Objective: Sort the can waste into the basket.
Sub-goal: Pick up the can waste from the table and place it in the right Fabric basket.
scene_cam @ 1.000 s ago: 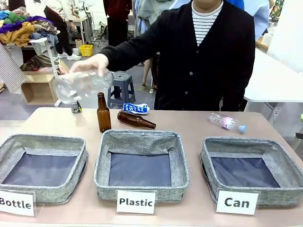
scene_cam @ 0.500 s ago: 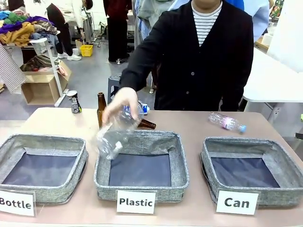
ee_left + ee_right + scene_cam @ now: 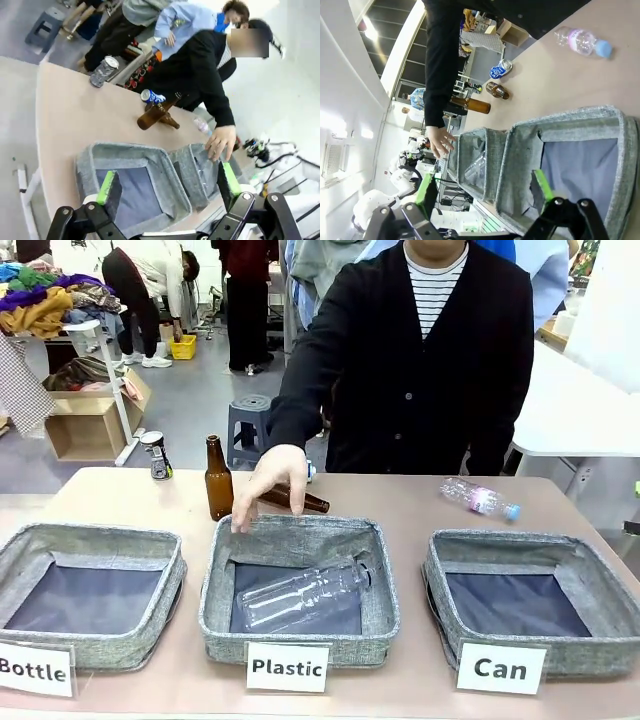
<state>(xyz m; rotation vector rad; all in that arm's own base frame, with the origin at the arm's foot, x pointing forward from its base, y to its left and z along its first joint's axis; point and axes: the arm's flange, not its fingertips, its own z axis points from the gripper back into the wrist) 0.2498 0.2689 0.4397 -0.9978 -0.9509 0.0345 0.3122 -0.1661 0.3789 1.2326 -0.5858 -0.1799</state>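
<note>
The blue "SWEAT" can lies at the table's far side beside two brown bottles; in the front view the person's hand hides nearly all of it. The silver-topped can stands alone at the far left edge. The basket labelled "Can" sits at the front right with only its dark liner inside. My left gripper hangs open short of the bins, holding nothing. My right gripper is open too, outside the front view.
A large clear bottle lies in the middle "Plastic" bin. The "Bottle" bin is at the left. One brown bottle stands upright, another lies flat. A small clear bottle lies behind the Can basket.
The person's hand carried the large clear bottle from the upper left down into the Plastic bin and let it go. The hand now hovers at that bin's far rim.
</note>
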